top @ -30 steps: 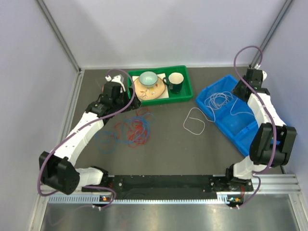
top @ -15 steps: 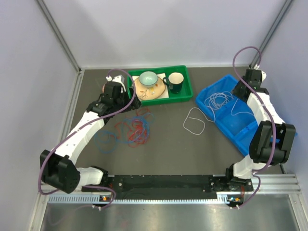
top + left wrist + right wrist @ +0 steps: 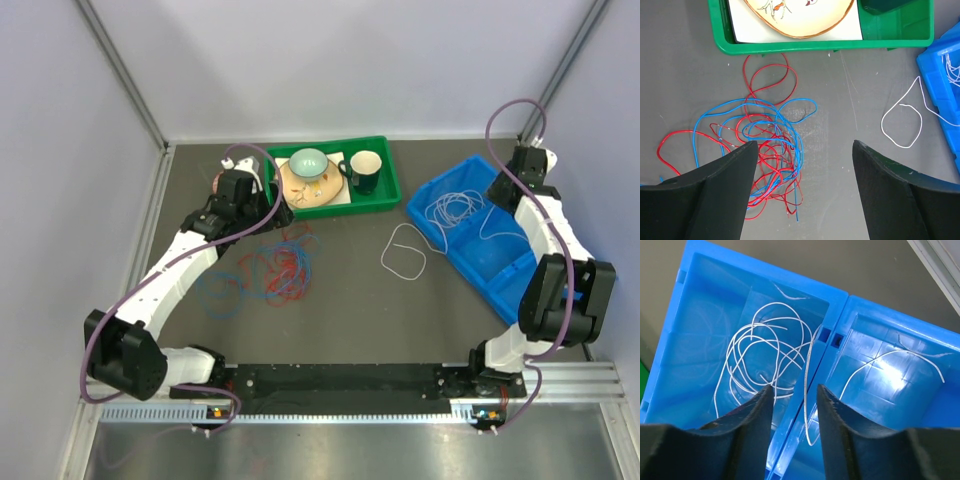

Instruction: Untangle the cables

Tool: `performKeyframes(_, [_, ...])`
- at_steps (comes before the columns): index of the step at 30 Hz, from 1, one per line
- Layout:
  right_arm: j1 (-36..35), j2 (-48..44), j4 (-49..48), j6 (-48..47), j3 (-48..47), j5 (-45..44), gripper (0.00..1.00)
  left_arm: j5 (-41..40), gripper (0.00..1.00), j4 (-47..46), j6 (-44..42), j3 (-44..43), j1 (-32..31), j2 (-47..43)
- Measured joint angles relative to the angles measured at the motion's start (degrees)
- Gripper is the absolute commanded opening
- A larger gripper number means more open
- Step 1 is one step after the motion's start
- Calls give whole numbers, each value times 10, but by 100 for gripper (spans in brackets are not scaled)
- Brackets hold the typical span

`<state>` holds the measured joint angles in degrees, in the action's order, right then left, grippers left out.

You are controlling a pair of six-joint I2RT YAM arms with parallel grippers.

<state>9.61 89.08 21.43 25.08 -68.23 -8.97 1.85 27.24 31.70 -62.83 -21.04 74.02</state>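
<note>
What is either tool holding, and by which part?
Nothing: the left tool hangs open above the red-blue tangle; the right tool stands open over the white cable.

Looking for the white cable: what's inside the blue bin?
The white cable coils in one compartment of the blue bin, a strand crossing into the other. The right gripper covers part of the bin's far side.

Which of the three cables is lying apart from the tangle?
The white cable: it lies coiled in the blue bin with one loop out on the table, while the red cable and blue cable are tangled together.
</note>
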Motion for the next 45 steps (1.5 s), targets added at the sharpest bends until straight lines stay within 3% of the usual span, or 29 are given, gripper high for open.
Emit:
performKeyframes(3, [0, 3, -1, 0, 0, 2, 27, 0, 81, 0, 0, 0, 0, 0])
performKeyframes(12, [0, 7, -4, 0, 0, 5, 33, 0, 81, 0, 1, 0, 0, 0])
performKeyframes(19, [0, 16, -13, 0, 0, 5, 25, 0, 81, 2, 1, 0, 0, 0])
performKeyframes(20, [0, 17, -14, 0, 0, 5, 22, 0, 81, 2, 1, 0, 0, 0])
performKeyframes(23, [2, 17, -15, -2, 0, 2, 0, 0, 81, 2, 1, 0, 0, 0])
performKeyframes(30, [3, 9, -15, 1, 4, 15, 0, -2, 81, 3, 1, 0, 0, -2])
performKeyframes(35, [3, -57, -3, 9, -3, 42, 0, -2, 81, 4, 1, 0, 0, -5])
performKeyframes(45, [-14, -54, -9, 59, -135, 109, 0, -2, 81, 4, 4, 0, 0, -5])
